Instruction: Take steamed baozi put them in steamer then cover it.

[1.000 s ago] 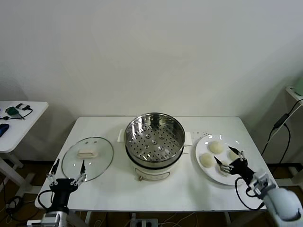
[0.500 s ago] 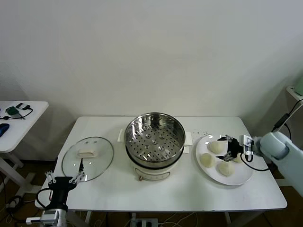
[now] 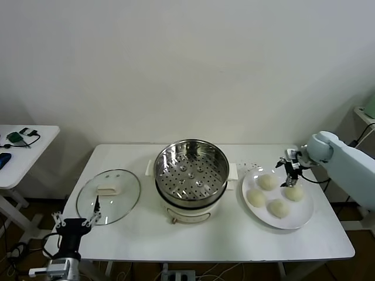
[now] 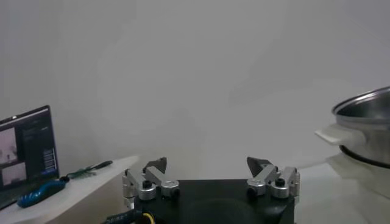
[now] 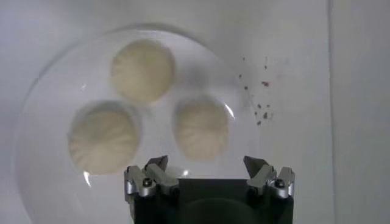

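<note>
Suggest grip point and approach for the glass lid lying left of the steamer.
Grip the cream rectangular handle at the centre of the cover, coming straight down from above, fingers across its short sides. The lid lies flat on the table, dome up, so its rim gives little purchase. The open left gripper hovers near the table's front edge, closest to it.

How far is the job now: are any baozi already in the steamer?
None done: the steamer tray is empty, and all four baozi sit on the plate. The open right gripper hangs above them, holding nothing. Left: move the baozi, then set the glass cover on. The left gripper waits at the table's front edge.
</note>
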Controlling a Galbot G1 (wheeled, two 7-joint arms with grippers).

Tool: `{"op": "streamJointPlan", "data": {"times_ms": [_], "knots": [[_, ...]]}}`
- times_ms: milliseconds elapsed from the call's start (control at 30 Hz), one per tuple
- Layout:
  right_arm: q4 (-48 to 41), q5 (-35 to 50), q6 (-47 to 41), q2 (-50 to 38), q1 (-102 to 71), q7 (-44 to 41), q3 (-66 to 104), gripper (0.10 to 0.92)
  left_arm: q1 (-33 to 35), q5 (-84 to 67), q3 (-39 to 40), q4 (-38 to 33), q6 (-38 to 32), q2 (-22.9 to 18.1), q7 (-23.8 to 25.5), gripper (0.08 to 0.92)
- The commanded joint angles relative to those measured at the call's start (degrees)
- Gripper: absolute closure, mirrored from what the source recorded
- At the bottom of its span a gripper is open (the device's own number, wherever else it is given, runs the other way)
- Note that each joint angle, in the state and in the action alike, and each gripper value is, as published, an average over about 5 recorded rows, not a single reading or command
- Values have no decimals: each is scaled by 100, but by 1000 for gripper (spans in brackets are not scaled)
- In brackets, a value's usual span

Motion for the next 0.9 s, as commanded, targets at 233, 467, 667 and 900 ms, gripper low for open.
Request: {"op": "streamJointPlan", "data": {"times_ms": [233, 467, 667, 900], "knots": [[-899, -197, 84, 791, 40, -125, -265, 203, -12, -45, -57, -21, 88, 5, -47, 177], [-1186, -327, 190, 954, -15, -148, -207, 203, -11, -53, -122, 0, 89, 17, -47, 177], [-1446, -436, 279, 1099, -64, -166, -24, 213, -19, -67, -146, 25, 85, 22, -49, 177], [-1511, -486, 333, 1151, -49, -226, 73, 328, -16, -67, -167, 1, 88, 30, -48, 177]]}}
